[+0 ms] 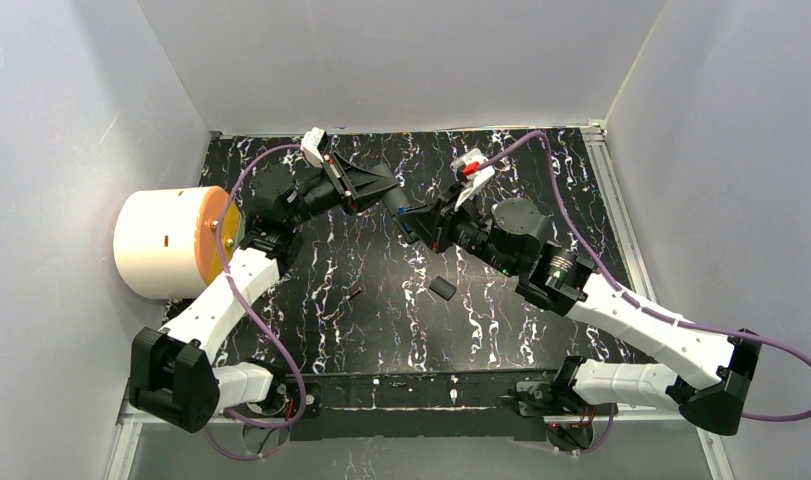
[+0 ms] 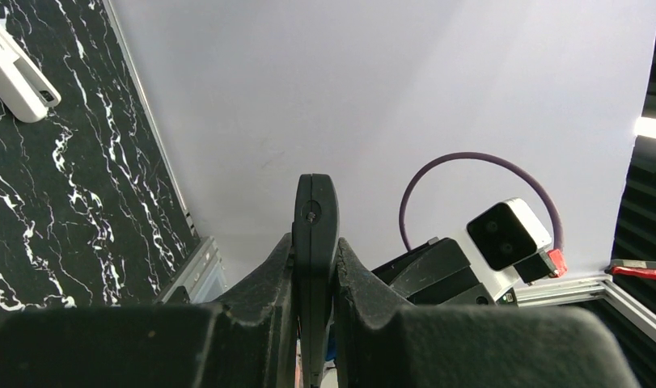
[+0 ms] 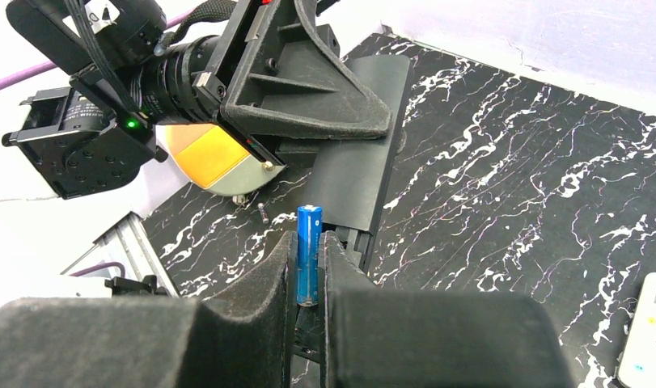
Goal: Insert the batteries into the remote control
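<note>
Blue battery (image 3: 309,255) upright within right end effector (image 3: 309,240), beside black remote (image 3: 361,174).

A slim blue cylindrical battery (image 3: 309,255) stands upright at the lower centre of the right wrist view. Its lower half is pinched in the right gripper (image 3: 308,242) and its top end pokes clear above. Just behind it, a flat black plastic remote control (image 3: 358,166) runs diagonally toward the upper middle, clamped by the left gripper (image 2: 316,246). The left wrist view shows it edge-on. A tiny dark cylindrical battery (image 1: 356,292) lies flat on the black marbled worktop (image 1: 381,330), left of centre in the top view.
</note>
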